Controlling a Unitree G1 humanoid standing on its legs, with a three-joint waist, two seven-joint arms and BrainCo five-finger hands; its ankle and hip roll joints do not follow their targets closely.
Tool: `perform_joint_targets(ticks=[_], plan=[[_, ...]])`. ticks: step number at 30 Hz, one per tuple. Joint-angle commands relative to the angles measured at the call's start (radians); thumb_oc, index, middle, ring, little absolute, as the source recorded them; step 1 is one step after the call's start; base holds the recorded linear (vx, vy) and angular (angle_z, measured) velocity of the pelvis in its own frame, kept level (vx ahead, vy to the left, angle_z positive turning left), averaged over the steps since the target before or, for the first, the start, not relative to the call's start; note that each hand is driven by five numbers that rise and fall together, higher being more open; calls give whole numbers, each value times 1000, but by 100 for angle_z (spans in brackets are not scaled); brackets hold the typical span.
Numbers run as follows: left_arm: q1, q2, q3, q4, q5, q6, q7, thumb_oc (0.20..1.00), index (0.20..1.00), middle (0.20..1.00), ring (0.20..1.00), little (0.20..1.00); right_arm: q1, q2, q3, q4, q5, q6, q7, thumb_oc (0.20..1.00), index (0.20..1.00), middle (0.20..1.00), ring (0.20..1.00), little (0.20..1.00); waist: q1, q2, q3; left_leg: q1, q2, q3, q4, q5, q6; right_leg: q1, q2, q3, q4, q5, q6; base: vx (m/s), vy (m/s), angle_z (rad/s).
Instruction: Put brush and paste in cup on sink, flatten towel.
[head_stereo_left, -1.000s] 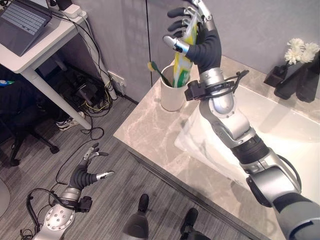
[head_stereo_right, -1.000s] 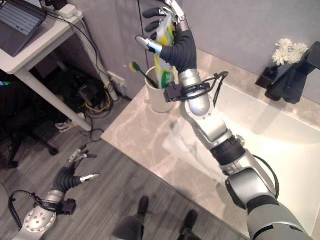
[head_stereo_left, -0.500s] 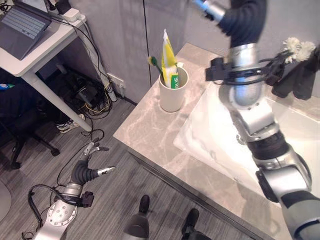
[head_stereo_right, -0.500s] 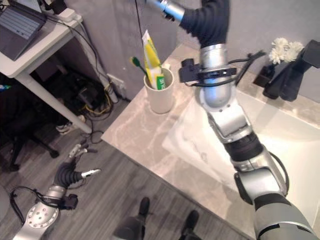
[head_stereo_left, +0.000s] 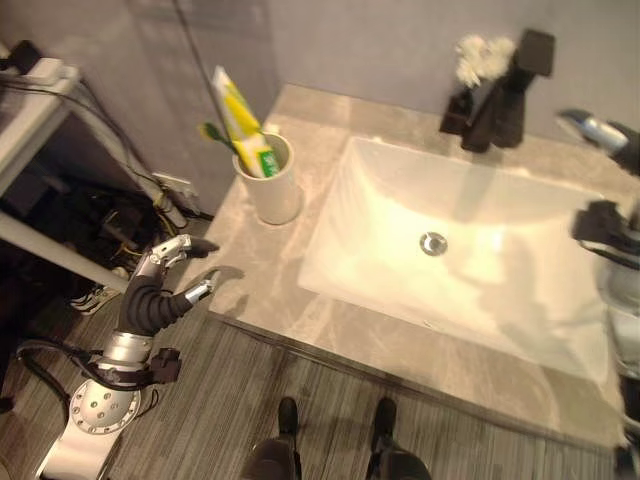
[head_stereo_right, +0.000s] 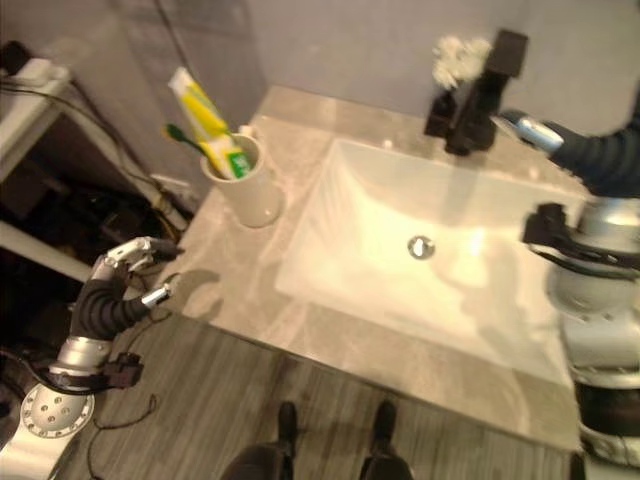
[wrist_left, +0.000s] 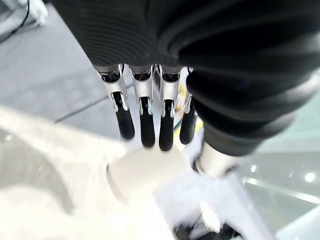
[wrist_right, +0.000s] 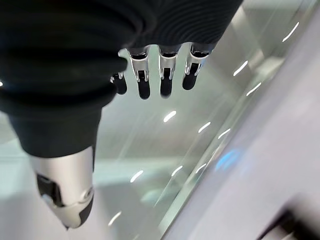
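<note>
Standing on the marble counter (head_stereo_left: 300, 300) near its far left corner, just beside the basin, is a white cup (head_stereo_left: 272, 186). It holds two things, both leaning toward the robot's left: a yellow and green paste tube (head_stereo_left: 240, 120), which rises well above the rim, and a brush (head_stereo_left: 222, 137) with a green handle, whose head pokes out past the tube. The cup stands upright and nothing touches it.

To its right the white sink (head_stereo_left: 480, 290) lies sunk in the counter, with only a round metal drain (head_stereo_left: 433, 242) at its bottom. Behind the sink stand a black faucet (head_stereo_left: 500, 100) and a small dark vase of white flowers (head_stereo_left: 470, 70).

The left robot hand (head_stereo_left: 165, 285) hangs off the counter's near left edge, above the floor, fingers relaxed and spread, grasping nothing; its wrist view looks past straight fingers (wrist_left: 142, 122) toward the cup. The right robot hand (wrist_right: 150, 80) is raised at the far right beside the faucet, fingers loose, thumb apart, empty.
</note>
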Motion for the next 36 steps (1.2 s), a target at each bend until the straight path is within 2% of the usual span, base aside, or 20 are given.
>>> perform_joint_targets(ticks=[1,4,6,7,8,9,16,18,19,20,23,25,26,27,29,31,32,33,35,36], plan=[[30,12,31,2,-28,-43,-8,200,200,200,200,200,11,-6,-100,-31,67,-79,-15,1000,1000,1000,1000,1000,-1,-22,-72,10,-5,47,7,-4,-4,13,-70,42,4,16,83,-4,4,-9],[75,-18,90,39,-35,-38,-15,200,200,200,200,200,134,15,-262,26,109,-97,-35,1000,1000,1000,1000,1000,-32,-10,-69,4,-4,66,7,-6,-6,-13,-68,65,4,24,85,11,-10,-25],[76,-15,87,37,-35,-38,-16,200,200,200,200,200,144,17,-271,24,112,-100,-33,1000,1000,1000,1000,1000,-27,-10,-72,3,-4,66,7,-6,-6,-14,-68,65,4,24,85,29,-4,-26],[89,-22,112,64,-23,-36,-13,200,200,200,200,200,212,45,-368,99,130,-112,-83,1000,1000,1000,1000,1000,-49,1,-71,-1,-4,69,7,-7,-9,-22,-70,67,4,25,87,39,2,-9],[89,-21,110,64,-22,-36,-13,200,200,200,200,200,216,46,-370,99,131,-113,-83,1000,1000,1000,1000,1000,-47,1,-73,-1,-4,68,7,-7,-9,-23,-70,67,4,25,87,54,1,3],[98,-32,133,86,-16,-35,0,200,200,200,200,200,271,67,-450,142,94,-98,-134,1000,1000,1000,1000,1000,-72,8,-70,-6,-4,72,7,-9,-10,-35,-68,73,4,27,88,17,-1,4],[120,-6,152,121,20,-48,42,200,200,200,200,200,416,130,-554,383,32,-38,-271,1000,1000,1000,1000,1000,-113,11,-66,-18,4,107,7,-14,-13,-79,-52,118,4,40,91,27,-13,-18],[113,12,130,141,16,-52,44,200,200,200,200,200,446,153,-538,624,114,-44,-287,1000,1000,1000,1000,1000,-131,11,-57,-18,9,117,7,-20,-17,-90,-46,129,4,39,93,58,-26,-14],[111,13,129,143,16,-53,45,200,200,200,200,200,443,147,-536,637,121,-53,-284,1000,1000,1000,1000,1000,-131,9,-56,-21,9,118,7,-13,-17,-94,-46,130,4,45,91,13,-27,-9],[99,5,105,169,-17,-48,36,200,200,200,200,200,450,153,-516,823,186,-53,-294,1000,1000,1000,1000,1000,-135,9,-50,-28,10,119,7,-10,-19,-103,-42,135,4,49,89,-24,-26,-15],[81,-1,81,194,-35,-45,29,200,200,200,200,200,448,161,-482,991,241,-51,-288,1000,1000,1000,1000,1000,-138,12,-47,-39,13,118,7,-7,-22,-115,-43,135,4,51,87,5,-19,-15],[65,-9,53,209,-45,-35,16,200,200,200,200,200,437,182,-449,1207,358,-42,-247,1000,1000,1000,1000,1000,-139,19,-41,-41,14,114,7,-14,-25,-115,-41,134,4,44,87,16,2,-3],[51,-23,37,219,-62,-22,9,200,200,200,200,200,398,212,-431,1352,500,-51,-198,1000,1000,1000,1000,1000,-133,25,-35,-51,15,110,7,-9,-28,-122,-41,130,4,43,86,0,0,0],[48,-23,38,220,-62,-22,9,200,200,200,200,200,394,206,-428,1364,510,-56,-189,1000,1000,1000,1000,1000,-134,24,-33,-55,14,111,7,-2,-28,-126,-42,130,4,49,84,-31,-19,2],[22,-33,21,229,-58,-6,2,200,200,200,200,200,339,257,-403,1468,687,-58,-105,1000,1000,1000,1000,1000,-123,32,-34,-60,15,105,7,-8,-31,-128,-41,127,4,40,84,0,0,0],[-21,-44,12,254,-61,4,-6,200,200,200,200,200,299,287,-301,1623,732,18,0,1000,1000,1000,1000,1000,-115,36,-26,-70,16,105,7,3,-33,-137,-41,126,4,47,80,0,0,0],[-47,-50,5,263,-59,6,-11,200,200,200,200,200,296,332,-210,1704,664,92,49,1000,1000,1000,1000,1000,-106,43,-23,-70,17,104,7,2,-36,-136,-41,125,4,43,81,-24,-34,0],[-59,-52,8,259,-58,7,-17,200,200,200,200,200,280,350,-174,1735,662,112,80,1000,1000,1000,1000,1000,-103,42,-21,-77,17,105,7,11,-37,-143,-40,127,4,49,77,0,0,0],[-95,-65,9,271,-63,5,-36,200,200,200,200,200,275,414,-11,1775,513,187,164,1000,1000,1000,1000,1000,-94,50,-19,-82,20,102,7,17,-42,-145,-40,126,4,47,72,-2,-22,-1],[-95,-65,9,271,-63,5,-36,200,200,200,200,200,274,414,-11,1776,513,187,164,1000,1000,1000,1000,1000,-95,49,-19,-84,20,102,7,18,-42,-146,-40,126,4,47,72,0,0,0]])
